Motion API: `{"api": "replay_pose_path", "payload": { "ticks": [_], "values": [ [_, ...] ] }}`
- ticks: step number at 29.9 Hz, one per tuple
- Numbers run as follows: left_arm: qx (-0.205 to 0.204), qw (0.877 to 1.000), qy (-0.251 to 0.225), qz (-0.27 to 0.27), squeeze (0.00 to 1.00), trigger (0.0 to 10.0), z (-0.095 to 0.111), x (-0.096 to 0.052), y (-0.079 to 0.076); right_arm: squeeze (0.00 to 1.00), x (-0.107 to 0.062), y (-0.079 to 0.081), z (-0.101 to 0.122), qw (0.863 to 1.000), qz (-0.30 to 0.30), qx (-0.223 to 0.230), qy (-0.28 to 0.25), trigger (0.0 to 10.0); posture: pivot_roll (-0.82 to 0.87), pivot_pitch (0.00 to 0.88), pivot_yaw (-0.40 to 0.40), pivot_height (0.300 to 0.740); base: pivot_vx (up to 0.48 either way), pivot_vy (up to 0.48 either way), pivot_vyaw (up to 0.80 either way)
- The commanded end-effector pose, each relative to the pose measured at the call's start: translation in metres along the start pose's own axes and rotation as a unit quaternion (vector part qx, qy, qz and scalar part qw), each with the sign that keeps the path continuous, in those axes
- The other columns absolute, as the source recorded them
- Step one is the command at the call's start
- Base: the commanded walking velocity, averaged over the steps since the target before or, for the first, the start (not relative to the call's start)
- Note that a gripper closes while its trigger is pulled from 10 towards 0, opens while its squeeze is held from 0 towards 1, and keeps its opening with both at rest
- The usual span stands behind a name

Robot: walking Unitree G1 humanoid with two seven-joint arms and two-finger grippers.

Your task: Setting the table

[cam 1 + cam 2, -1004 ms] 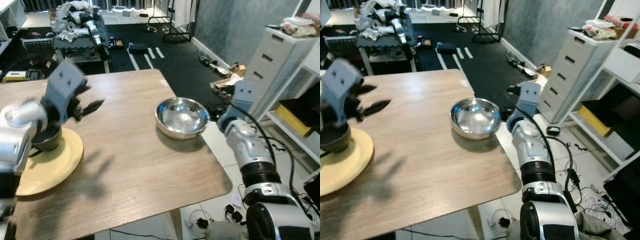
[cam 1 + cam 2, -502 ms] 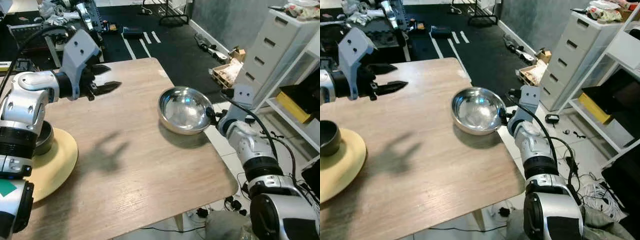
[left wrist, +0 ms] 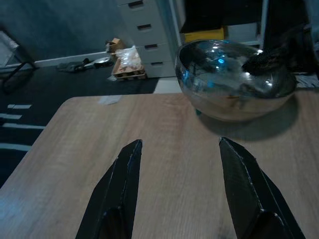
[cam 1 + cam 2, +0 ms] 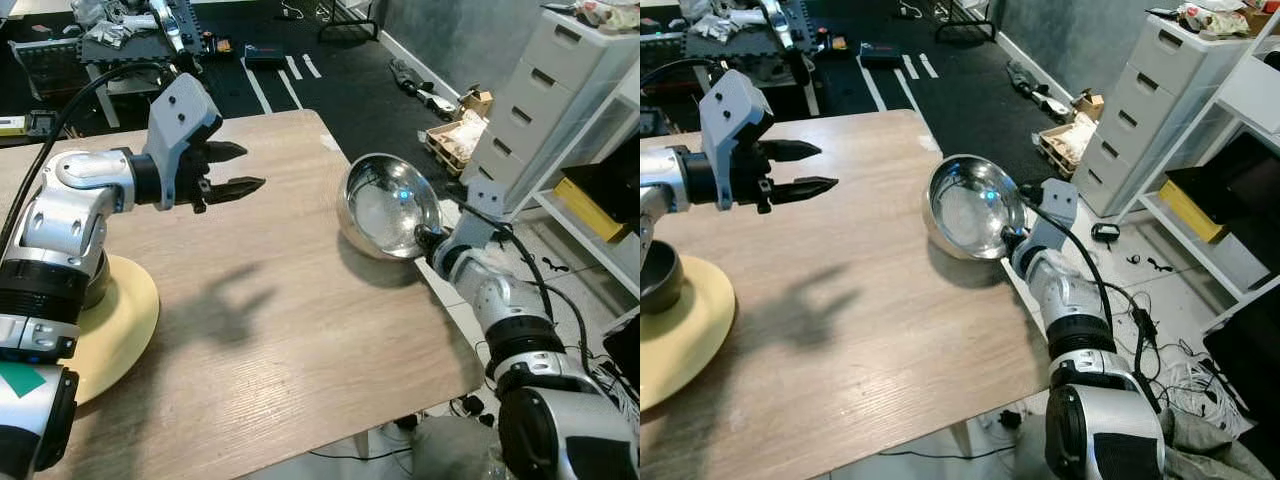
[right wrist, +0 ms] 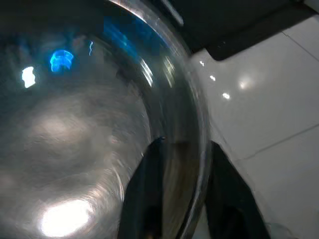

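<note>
Tabletop (image 4: 300, 330) of pale wood is flanked by white drawers (image 4: 560, 90); steel bowl (image 4: 388, 206), flat earlier, is now tilted, pinched by right gripper (image 4: 428, 240), while left gripper (image 4: 236, 170) is held apart.

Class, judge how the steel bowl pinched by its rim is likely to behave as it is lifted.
The steel bowl looks rigid and thin-walled, so probably light. Its polished surface may be slippery, and the right claw pinches just one rim edge, so it could pivot; it already sits tilted above the table. Round-bottomed, it would likely rock if set down.
</note>
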State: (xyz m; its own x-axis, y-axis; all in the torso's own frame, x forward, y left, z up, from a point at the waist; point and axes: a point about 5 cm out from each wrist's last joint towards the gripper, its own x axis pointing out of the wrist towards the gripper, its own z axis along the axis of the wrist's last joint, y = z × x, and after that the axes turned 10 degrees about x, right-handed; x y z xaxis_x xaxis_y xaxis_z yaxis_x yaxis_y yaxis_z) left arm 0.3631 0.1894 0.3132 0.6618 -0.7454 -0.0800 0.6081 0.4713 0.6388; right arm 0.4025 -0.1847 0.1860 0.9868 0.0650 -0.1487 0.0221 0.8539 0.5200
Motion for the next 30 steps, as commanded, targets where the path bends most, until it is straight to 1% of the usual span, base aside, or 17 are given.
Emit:
{"api": "replay_pose_path", "payload": {
  "ticks": [1, 4, 5, 6, 7, 10, 13, 17, 19, 22, 24, 25, 26, 27, 28, 30],
  "values": [
    [-0.003, 1.000, 0.007, 0.008, 0.00, 10.0, -0.006, -0.002, -0.001, 0.00, 0.000, 0.009, 0.013, 0.999, 0.027, 0.027, -0.037, 0.0, 0.07, 0.089, 0.043, 0.740, 0.000, 0.000, 0.00],
    [-0.008, 1.000, 0.010, 0.019, 0.00, 10.0, -0.010, -0.004, -0.002, 0.00, -0.003, 0.019, 0.026, 0.994, 0.065, 0.046, -0.080, 0.0, 0.07, 0.076, 0.044, 0.740, 0.000, 0.000, 0.00],
    [-0.008, 1.000, 0.010, 0.019, 0.00, 10.0, -0.010, -0.004, -0.002, 0.00, -0.003, 0.019, 0.026, 0.994, 0.065, 0.046, -0.080, 0.0, 0.07, 0.076, 0.044, 0.740, 0.000, 0.000, 0.00],
    [-0.011, 1.000, 0.010, 0.024, 0.00, 10.0, -0.012, -0.004, -0.004, 0.00, -0.005, 0.025, 0.035, 0.989, 0.088, 0.054, -0.105, 0.0, 0.07, 0.074, 0.044, 0.740, 0.000, 0.000, 0.00],
    [-0.012, 1.000, 0.011, 0.026, 0.00, 10.0, -0.013, -0.005, -0.004, 0.00, -0.007, 0.028, 0.038, 0.987, 0.100, 0.057, -0.114, 0.0, 0.07, 0.065, 0.046, 0.740, 0.000, 0.000, 0.00],
    [-0.015, 0.999, 0.012, 0.033, 0.00, 10.0, -0.016, -0.005, -0.005, 0.00, -0.012, 0.037, 0.045, 0.981, 0.131, 0.064, -0.130, 0.0, 0.07, 0.058, 0.046, 0.740, 0.000, 0.000, 0.00],
    [-0.020, 0.999, 0.011, 0.040, 0.00, 10.0, -0.017, -0.005, -0.005, 0.00, -0.014, 0.042, 0.045, 0.978, 0.149, 0.061, -0.130, 0.0, 0.06, 0.049, 0.048, 0.740, 0.000, 0.000, 0.00],
    [-0.021, 0.999, 0.011, 0.045, 0.00, 10.0, -0.018, -0.006, -0.006, 0.00, -0.017, 0.043, 0.044, 0.976, 0.159, 0.064, -0.135, 0.0, 0.06, 0.040, 0.049, 0.740, 0.000, 0.000, 0.00],
    [-0.020, 0.998, 0.009, 0.059, 0.00, 10.0, -0.017, -0.006, -0.004, 0.00, -0.020, 0.043, 0.047, 0.973, 0.163, 0.071, -0.147, 0.0, 0.06, 0.035, 0.050, 0.740, 0.000, 0.000, 0.00],
    [-0.025, 0.995, 0.003, 0.097, 0.00, 10.0, -0.014, -0.008, 0.002, 0.00, -0.026, 0.044, 0.051, 0.969, 0.169, 0.084, -0.163, 0.0, 0.06, 0.026, 0.056, 0.740, 0.000, 0.000, 0.00],
    [-0.029, 0.991, 0.000, 0.132, 0.00, 10.0, -0.013, -0.008, 0.005, 0.00, -0.030, 0.044, 0.049, 0.967, 0.166, 0.089, -0.169, 0.0, 0.06, 0.024, 0.057, 0.740, 0.000, 0.000, 0.00],
    [-0.031, 0.988, -0.002, 0.150, 0.00, 10.0, -0.012, -0.009, 0.005, 0.00, -0.034, 0.043, 0.048, 0.966, 0.163, 0.100, -0.175, 0.0, 0.06, 0.022, 0.063, 0.740, 0.000, 0.000, 0.00],
    [-0.030, 0.986, -0.003, 0.163, 0.00, 10.0, -0.011, -0.010, 0.004, 0.00, -0.039, 0.041, 0.045, 0.965, 0.160, 0.109, -0.180, 0.0, 0.06, 0.019, 0.066, 0.740, 0.000, 0.000, 0.00],
    [-0.030, 0.986, -0.003, 0.163, 0.00, 10.0, -0.011, -0.010, 0.004, 0.00, -0.039, 0.041, 0.045, 0.965, 0.160, 0.109, -0.180, 0.0, 0.06, 0.019, 0.066, 0.740, 0.000, 0.000, 0.00],
    [-0.037, 0.981, -0.005, 0.189, 0.00, 10.0, -0.009, -0.012, 0.001, 0.00, -0.048, 0.037, 0.040, 0.963, 0.149, 0.125, -0.188, 0.0, 0.05, 0.013, 0.073, 0.740, 0.000, 0.000, 0.00],
    [-0.049, 0.974, -0.006, 0.221, 0.00, 10.0, -0.009, -0.015, -0.003, 0.00, -0.058, 0.032, 0.034, 0.962, 0.136, 0.131, -0.195, 0.0, 0.05, 0.012, 0.074, 0.740, 0.000, 0.000, 0.00]
  ]
}}
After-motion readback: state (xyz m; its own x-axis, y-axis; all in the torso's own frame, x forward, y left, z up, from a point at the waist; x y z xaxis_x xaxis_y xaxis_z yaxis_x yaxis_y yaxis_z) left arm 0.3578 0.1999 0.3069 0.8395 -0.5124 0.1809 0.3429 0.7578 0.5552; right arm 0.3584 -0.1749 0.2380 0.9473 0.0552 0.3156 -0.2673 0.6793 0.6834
